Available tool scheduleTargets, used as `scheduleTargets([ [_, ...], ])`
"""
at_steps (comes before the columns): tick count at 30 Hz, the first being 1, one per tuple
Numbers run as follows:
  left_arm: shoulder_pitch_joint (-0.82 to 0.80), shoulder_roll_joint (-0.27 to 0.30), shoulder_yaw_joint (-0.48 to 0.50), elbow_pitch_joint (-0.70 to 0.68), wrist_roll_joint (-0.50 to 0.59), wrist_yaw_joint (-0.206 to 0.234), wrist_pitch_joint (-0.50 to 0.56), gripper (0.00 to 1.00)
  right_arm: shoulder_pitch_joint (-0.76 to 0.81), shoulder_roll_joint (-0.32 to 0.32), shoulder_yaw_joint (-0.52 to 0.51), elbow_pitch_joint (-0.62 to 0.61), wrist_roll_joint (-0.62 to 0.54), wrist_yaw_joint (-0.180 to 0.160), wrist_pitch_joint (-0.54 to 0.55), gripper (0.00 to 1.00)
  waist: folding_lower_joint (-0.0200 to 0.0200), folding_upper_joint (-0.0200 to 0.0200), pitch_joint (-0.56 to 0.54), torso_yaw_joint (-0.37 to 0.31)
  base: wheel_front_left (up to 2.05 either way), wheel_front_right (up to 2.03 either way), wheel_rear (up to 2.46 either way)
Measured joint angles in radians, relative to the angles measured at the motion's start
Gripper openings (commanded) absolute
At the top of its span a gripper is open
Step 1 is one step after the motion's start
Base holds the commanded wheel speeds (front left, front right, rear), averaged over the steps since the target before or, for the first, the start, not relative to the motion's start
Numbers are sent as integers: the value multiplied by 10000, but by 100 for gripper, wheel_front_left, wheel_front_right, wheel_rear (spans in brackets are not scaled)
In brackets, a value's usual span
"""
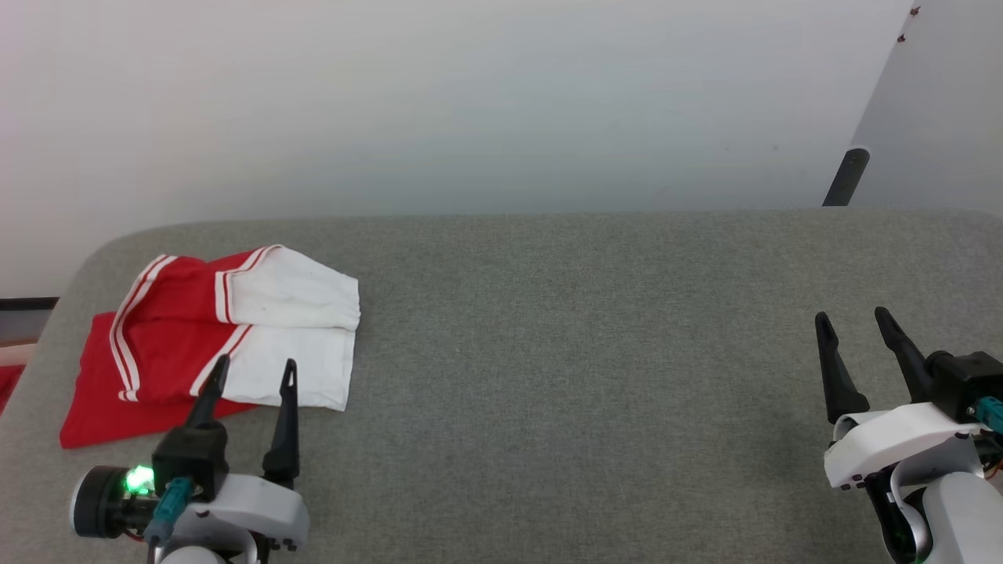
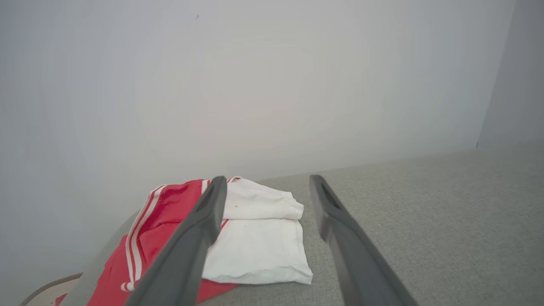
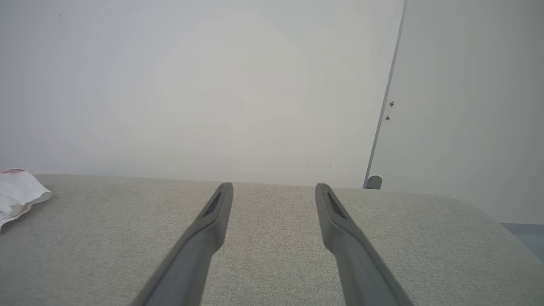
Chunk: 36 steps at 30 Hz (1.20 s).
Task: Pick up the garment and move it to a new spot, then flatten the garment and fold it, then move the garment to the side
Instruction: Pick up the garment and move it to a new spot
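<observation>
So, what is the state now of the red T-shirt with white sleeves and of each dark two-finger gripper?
Red T-shirt with white sleeves: folded, lying free on the grey fabric table, left end.
Left gripper: open, empty, at the T-shirt's near edge.
Right gripper: open, empty, above bare table.

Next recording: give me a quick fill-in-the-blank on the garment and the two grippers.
1. The folded garment lies at the robot's ____ on the grey surface.
2. The left gripper and the right gripper both stand ____, holding nothing.
3. The sleeves on top of the garment are ____.
Missing words: left; open; white.
</observation>
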Motion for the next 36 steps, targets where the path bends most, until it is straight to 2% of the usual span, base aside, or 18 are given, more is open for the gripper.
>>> scheduleTargets([
  [12, -7, -167, 146, 174, -272, -192, -33, 100, -3, 102, -203, 25, 303, 0, -33, 100, 0, 0, 1, 60, 0, 0, 0],
  [19, -15, -299, 176, 347, -366, -263, -33, 100, 9, 161, -92, 36, 451, 0, -42, 100, 0, 1, 0, 401, 0, 0, 0],
  [26, -46, -305, 107, 506, -282, -257, -33, 100, 81, 150, 113, 82, 523, 0, -46, 100, 0, 0, -50, 1224, 0, 0, 0],
  [36, 121, -255, 90, 685, -311, -251, -35, 100, 269, 280, 585, 192, 660, 2, -61, 100, 0, 0, -208, 3067, 0, 0, 0],
])
